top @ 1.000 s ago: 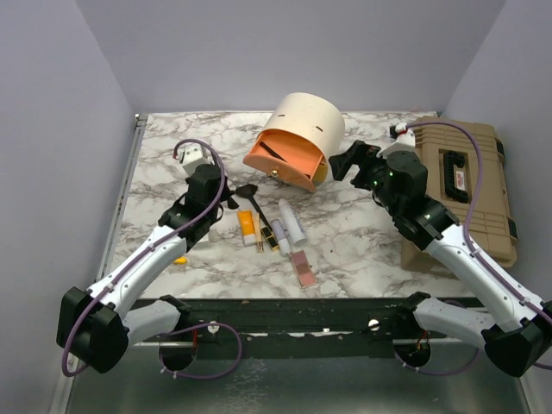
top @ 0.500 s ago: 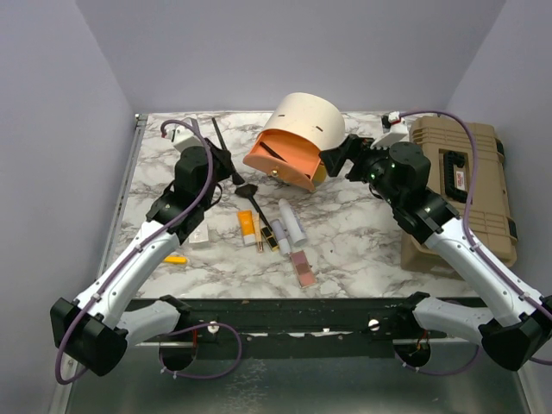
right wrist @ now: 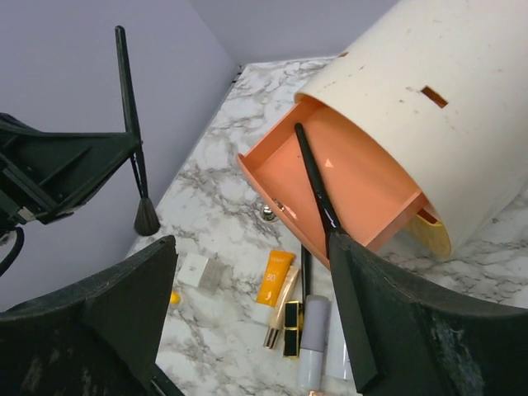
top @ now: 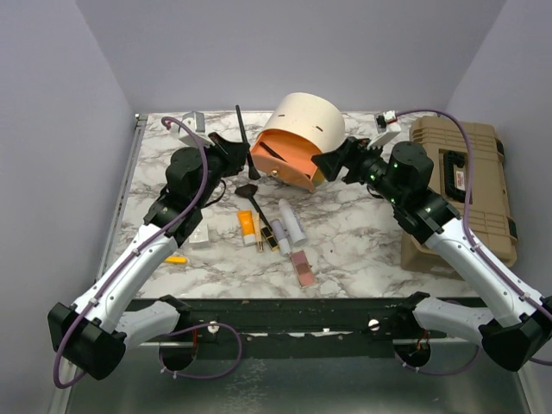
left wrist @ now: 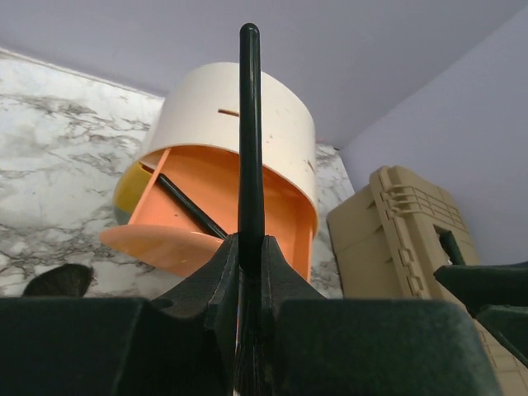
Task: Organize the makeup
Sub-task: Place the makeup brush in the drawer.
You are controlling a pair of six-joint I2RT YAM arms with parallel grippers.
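Observation:
My left gripper [top: 226,152] is shut on a thin black makeup brush [top: 242,129], held upright just left of the cream case's orange drawer [top: 280,159]. The left wrist view shows the handle [left wrist: 250,124] rising from the closed jaws. My right gripper [top: 332,162] is open and empty at the drawer's right corner. Through its fingers I see another brush [right wrist: 313,177] lying in the drawer. On the marble lie an orange tube [top: 247,226], a gold-black lipstick [top: 278,235], white tubes [top: 291,220], a pink palette [top: 303,268], a white compact [top: 200,235] and a black brush [top: 254,203].
The cream cylindrical case [top: 306,121] lies on its side at the back centre. A tan toolbox [top: 461,185] fills the right edge under my right arm. A small orange piece [top: 177,259] lies near the left arm. Grey walls close in on both sides.
My left arm has raised the brush and carried it right, toward the drawer. The right gripper has moved left up to the case, and its jaws have narrowed a little.

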